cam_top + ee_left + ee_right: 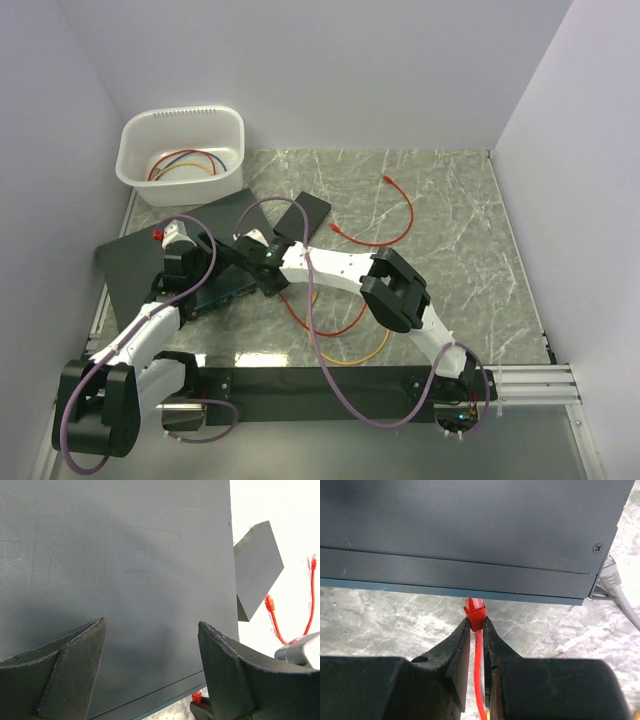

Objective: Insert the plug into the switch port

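2 claws share the job. The right claw (476, 629) is closed almost fully, its fingers pinching the plug (475, 614) by its red body. The tip points straight ahead of the fingertips and the thin red cable (478, 680) trails back between them. That grip, I judge, keeps the connector stiff and lined up for a straight push.

Just ahead of the fingertips lies the switch (470, 525). From the right wrist view its teal front face (420, 584) shows only as a thin edge under the black top, and the plug's tip runs up to that edge. No switch port can be seen from here, so I cannot tell whether the tip has entered 1 or only rests at the face. A grey cable (620, 592) leaves the switch's corner, ahead and to the right of this claw.

The left claw (152, 625) stands wide open and holds nothing, its 2 fingers spread above the switch's flat top. It is probably there to steady the slab against the push, though contact with the top is not clear. A small black box (257, 562) lies ahead and to its right, past the switch's edge.
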`<action>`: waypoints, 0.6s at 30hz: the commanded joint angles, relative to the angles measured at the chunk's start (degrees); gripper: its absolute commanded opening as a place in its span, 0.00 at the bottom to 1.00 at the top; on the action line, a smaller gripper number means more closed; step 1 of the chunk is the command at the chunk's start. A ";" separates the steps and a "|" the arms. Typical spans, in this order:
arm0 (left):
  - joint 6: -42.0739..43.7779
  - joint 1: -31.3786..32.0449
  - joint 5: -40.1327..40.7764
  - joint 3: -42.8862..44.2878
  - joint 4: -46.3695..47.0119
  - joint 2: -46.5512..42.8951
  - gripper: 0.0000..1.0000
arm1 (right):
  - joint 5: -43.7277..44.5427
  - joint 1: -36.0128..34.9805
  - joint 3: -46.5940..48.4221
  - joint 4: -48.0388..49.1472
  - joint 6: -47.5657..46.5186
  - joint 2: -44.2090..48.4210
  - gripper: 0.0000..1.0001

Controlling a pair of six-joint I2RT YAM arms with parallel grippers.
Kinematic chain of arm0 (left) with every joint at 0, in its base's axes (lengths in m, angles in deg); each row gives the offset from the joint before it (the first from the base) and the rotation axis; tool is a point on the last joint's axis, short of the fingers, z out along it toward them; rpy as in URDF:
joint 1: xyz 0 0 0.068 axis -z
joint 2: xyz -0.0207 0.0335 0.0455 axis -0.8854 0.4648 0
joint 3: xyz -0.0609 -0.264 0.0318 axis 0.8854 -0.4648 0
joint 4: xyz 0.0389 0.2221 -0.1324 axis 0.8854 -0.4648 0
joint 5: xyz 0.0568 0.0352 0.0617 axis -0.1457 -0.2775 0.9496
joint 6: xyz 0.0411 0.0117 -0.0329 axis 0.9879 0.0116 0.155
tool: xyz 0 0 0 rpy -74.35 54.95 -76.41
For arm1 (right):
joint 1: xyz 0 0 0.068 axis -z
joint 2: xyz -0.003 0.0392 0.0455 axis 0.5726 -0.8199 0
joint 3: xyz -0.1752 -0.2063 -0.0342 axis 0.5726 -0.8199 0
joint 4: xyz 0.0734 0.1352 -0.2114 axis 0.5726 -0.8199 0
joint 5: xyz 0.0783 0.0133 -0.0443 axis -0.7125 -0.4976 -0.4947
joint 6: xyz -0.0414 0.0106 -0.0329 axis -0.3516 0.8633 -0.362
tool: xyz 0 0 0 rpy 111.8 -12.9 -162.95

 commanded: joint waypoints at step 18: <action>-0.29 -0.33 -0.86 0.03 1.59 0.29 0.79 | 10.65 -1.00 19.91 -3.63 1.62 -5.85 0.00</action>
